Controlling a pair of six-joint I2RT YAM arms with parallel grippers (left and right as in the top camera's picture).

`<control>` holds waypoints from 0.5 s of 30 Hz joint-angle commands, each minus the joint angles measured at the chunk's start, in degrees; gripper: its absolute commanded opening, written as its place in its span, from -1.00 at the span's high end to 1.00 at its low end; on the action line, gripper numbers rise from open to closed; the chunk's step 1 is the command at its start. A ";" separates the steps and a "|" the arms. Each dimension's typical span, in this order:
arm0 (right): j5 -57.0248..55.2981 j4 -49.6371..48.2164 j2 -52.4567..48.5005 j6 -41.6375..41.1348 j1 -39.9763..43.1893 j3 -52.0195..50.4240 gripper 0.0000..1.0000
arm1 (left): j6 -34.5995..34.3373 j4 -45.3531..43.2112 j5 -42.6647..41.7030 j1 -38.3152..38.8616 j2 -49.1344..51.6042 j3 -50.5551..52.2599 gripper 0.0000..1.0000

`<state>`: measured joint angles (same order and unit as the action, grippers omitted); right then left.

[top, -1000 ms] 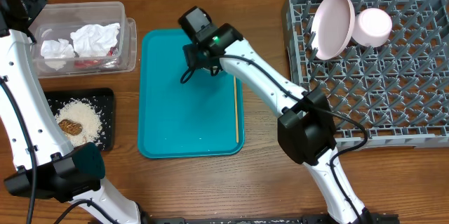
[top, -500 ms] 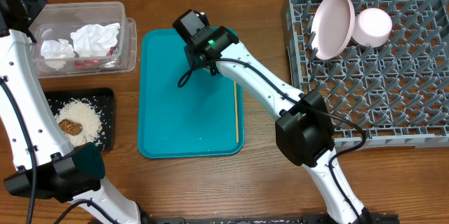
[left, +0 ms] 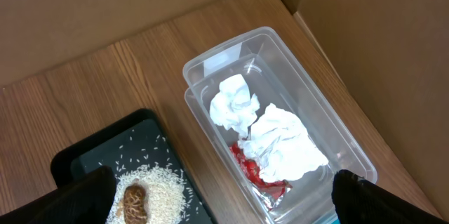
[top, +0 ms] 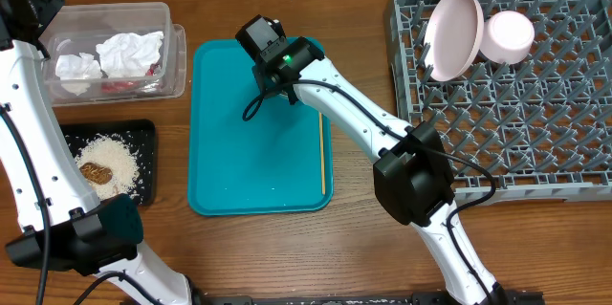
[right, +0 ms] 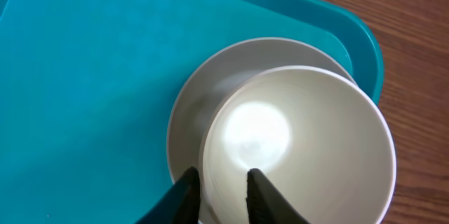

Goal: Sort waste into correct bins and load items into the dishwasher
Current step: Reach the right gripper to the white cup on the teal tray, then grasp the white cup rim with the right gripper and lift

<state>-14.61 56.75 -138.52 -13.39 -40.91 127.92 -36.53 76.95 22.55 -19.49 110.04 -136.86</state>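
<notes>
In the right wrist view a small white cup (right: 302, 140) stands on a wider pale plate (right: 188, 108) at a corner of the teal tray (right: 84, 76). My right gripper (right: 222, 182) straddles the cup's near wall, one finger outside and one inside. The jaws are narrow, and a gap shows beside the inner finger. From overhead the right gripper (top: 260, 37) hides both dishes. My left gripper (left: 224, 203) hangs wide open and empty above the clear tub (left: 280, 112) holding crumpled napkins (left: 280, 143) and a red wrapper (left: 256, 175). The black tray (left: 91, 161) holds rice crumbs (left: 161, 192) and a brown piece (left: 133, 201).
The grey dish rack (top: 516, 123) fills the right side, with the large pink plate (top: 454, 32) leaning upright and a bowl (top: 509, 35) beside it. A thin wooden stick (top: 322, 152) lies along the teal tray's right edge. Cardboard walls rise behind the tub.
My right gripper has shifted slightly left over the cup and its jaws have narrowed around the cup's wall. The left arm has not moved.
</notes>
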 commanded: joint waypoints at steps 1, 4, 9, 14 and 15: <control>-0.83 0.26 -0.90 -0.04 0.09 0.50 0.62 | -0.96 -0.07 0.28 0.55 0.42 -0.02 -1.00; -0.83 0.37 -0.90 -0.07 0.09 0.50 0.85 | -0.96 -0.07 0.28 0.55 0.42 -0.02 -1.00; -0.83 1.49 -0.68 -0.07 0.09 2.16 0.92 | -0.94 -0.07 0.28 0.55 0.42 -0.02 -1.00; -4.28 6.16 0.15 -0.09 0.15 9.64 0.92 | -0.96 -0.07 0.28 0.55 0.42 -0.02 -1.00; -6.29 7.82 0.66 -0.11 0.15 12.02 0.92 | -0.96 -0.07 0.26 0.55 0.42 -0.02 -1.00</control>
<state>-16.16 63.26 -138.78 -13.45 -40.91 133.21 -36.53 76.95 22.55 -19.49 110.04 -136.86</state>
